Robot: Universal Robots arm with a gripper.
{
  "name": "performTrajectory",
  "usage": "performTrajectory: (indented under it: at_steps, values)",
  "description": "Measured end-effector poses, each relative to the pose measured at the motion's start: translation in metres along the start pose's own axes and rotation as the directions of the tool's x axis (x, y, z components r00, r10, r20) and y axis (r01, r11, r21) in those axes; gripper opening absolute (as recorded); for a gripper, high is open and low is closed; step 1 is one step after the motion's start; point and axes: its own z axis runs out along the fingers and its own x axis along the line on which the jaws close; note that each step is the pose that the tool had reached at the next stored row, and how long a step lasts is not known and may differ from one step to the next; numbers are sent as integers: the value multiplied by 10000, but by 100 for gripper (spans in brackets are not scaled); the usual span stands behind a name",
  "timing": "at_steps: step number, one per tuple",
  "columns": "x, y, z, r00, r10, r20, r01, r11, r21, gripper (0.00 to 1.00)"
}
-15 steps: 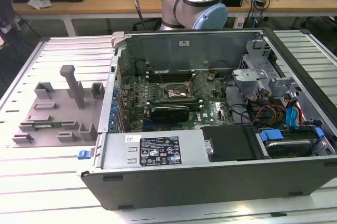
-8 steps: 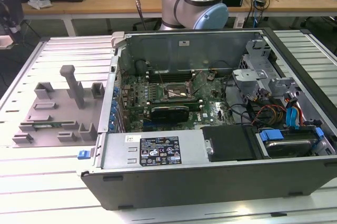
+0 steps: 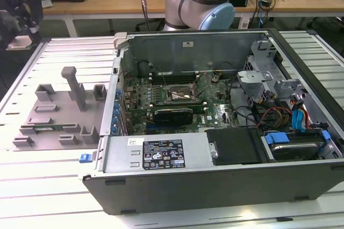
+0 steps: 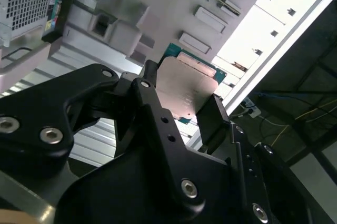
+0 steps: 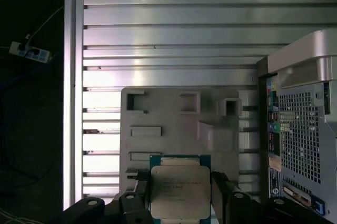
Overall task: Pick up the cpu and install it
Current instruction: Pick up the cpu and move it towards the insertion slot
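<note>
Second wrist view: we are clamping the cpu [image 4: 187, 84] in the tool [image 4: 181, 103]; picking done, installing not yet begun

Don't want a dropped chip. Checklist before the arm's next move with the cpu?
1. Silvery square cpu gripped between the black jaws: ok.
2. Cpu held clear of the grey plastic fixture tray: ok.
3. Cpu sits square in the jaws, in the first wrist view: ok.
4. Dark metal computer case open on top: ok.
5. Square metal-framed motherboard socket open and empty: cannot tell.
6. Cpu corner orientation against the socket: cannot tell.
</note>
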Motion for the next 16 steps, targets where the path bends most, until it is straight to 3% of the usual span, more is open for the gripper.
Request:
performTrajectory:
  at_steps: [7, 11, 16]
  values:
    - [-342, 4, 0, 10000, 0, 0, 0, 10000, 0, 55]
    - [-580, 7, -1, 10000, 0, 0, 0, 10000, 0, 55]
    - [-787, 9, -1, 10000, 0, 0, 0, 10000, 0, 55]
